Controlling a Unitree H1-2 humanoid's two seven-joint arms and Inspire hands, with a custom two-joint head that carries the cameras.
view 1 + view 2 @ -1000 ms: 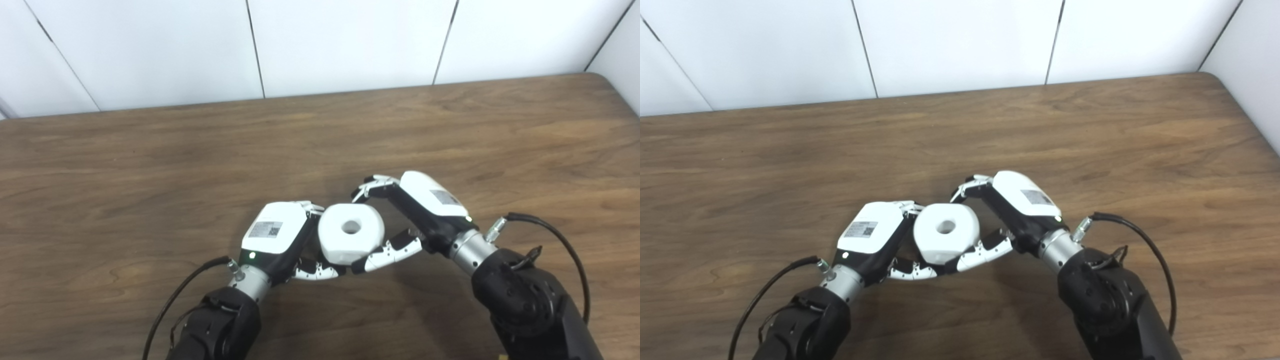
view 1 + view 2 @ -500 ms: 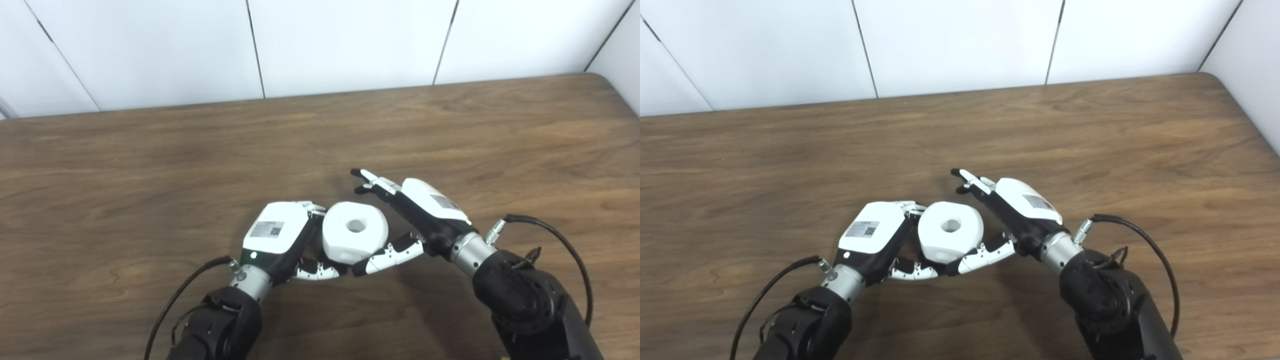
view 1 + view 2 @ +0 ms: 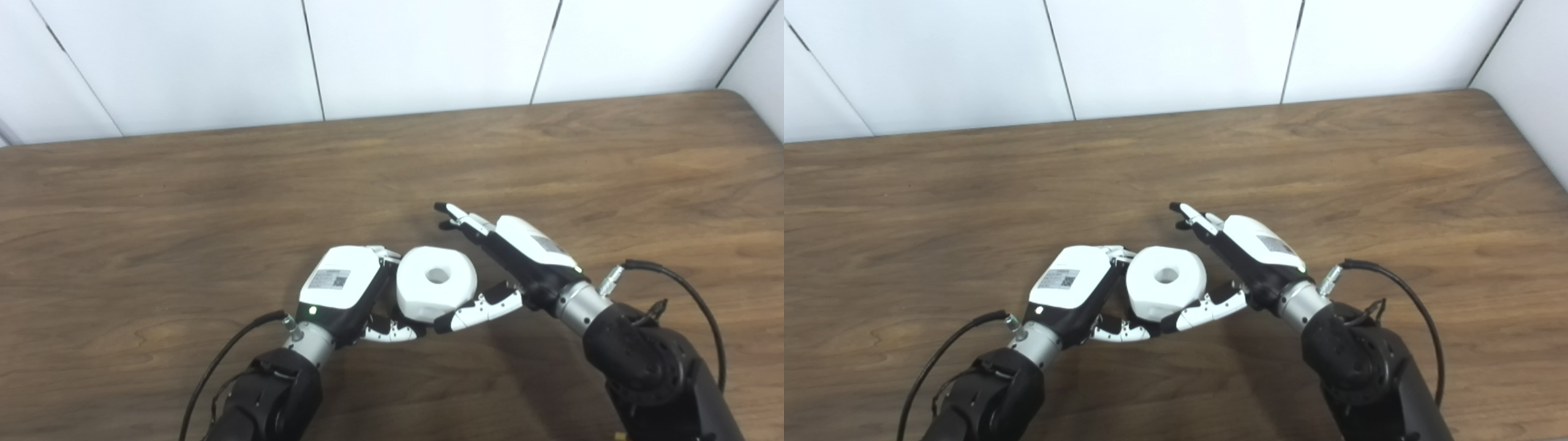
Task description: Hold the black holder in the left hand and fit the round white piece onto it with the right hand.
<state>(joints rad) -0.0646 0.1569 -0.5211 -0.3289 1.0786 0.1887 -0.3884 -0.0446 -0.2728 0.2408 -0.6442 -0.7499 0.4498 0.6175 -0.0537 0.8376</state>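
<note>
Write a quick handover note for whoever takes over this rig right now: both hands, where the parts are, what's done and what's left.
Left hand: curled beside and under the round white piece, apparently supporting it from below.
Right hand: open, fingers stretched past the piece, thumb alongside its near edge.
Black holder: hidden, presumably under the white piece in the left hand; cannot confirm.
Parts sit low over the wooden table, near its front middle.
Done: the white piece looks placed, its hole facing up.
Left: check it is seated, then withdraw the right hand.
</note>
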